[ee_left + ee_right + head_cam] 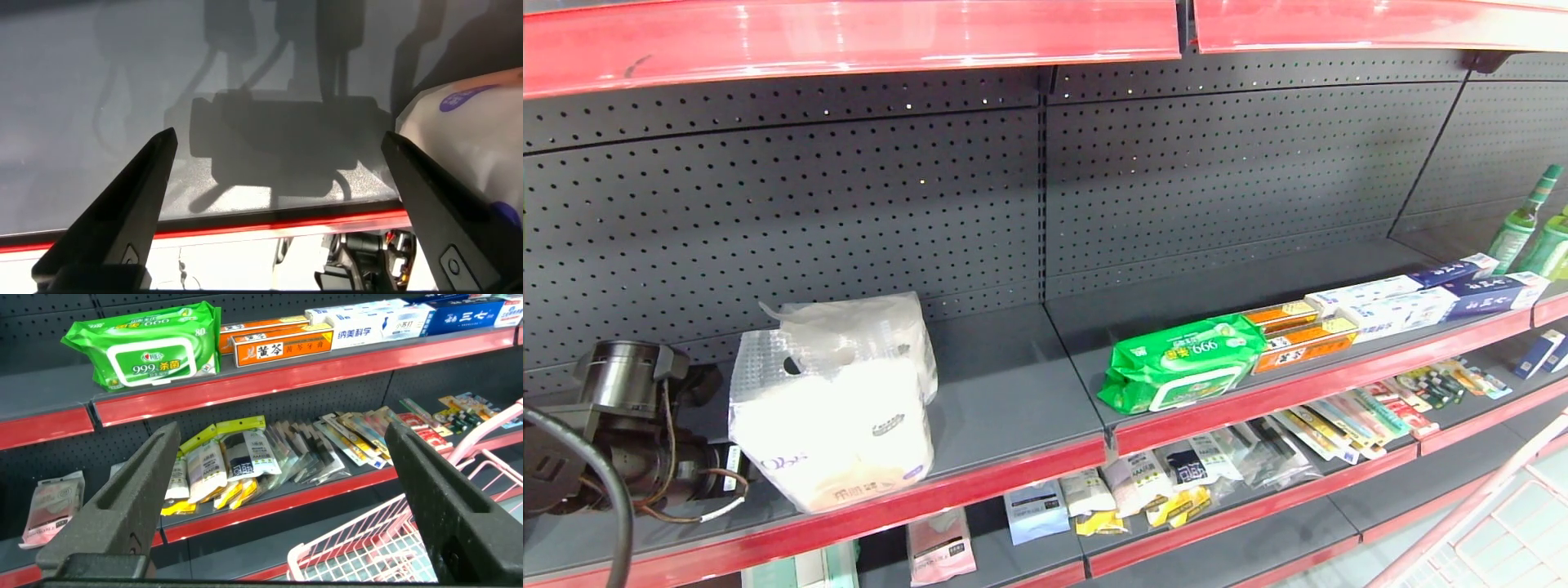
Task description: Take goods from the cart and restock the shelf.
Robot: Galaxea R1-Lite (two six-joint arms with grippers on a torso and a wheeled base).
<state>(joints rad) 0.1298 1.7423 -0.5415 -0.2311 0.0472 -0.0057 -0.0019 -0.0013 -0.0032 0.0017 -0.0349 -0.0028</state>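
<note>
Tissue roll pack [837, 408] in clear plastic stands upright on grey shelf [1013, 384], left section, near red front edge. Left gripper [279, 139] spread wide, empty, over bare shelf board just beside pack; left arm [629, 425] to pack's left. Right gripper [282, 426] also spread wide, empty, above pink wire cart [368, 547], facing lower shelves. Right section: green wet wipes pack [1180, 359], then orange toothpaste boxes [1298, 335], white and blue boxes [1405, 306]. Green bottles [1523, 220] far right.
</note>
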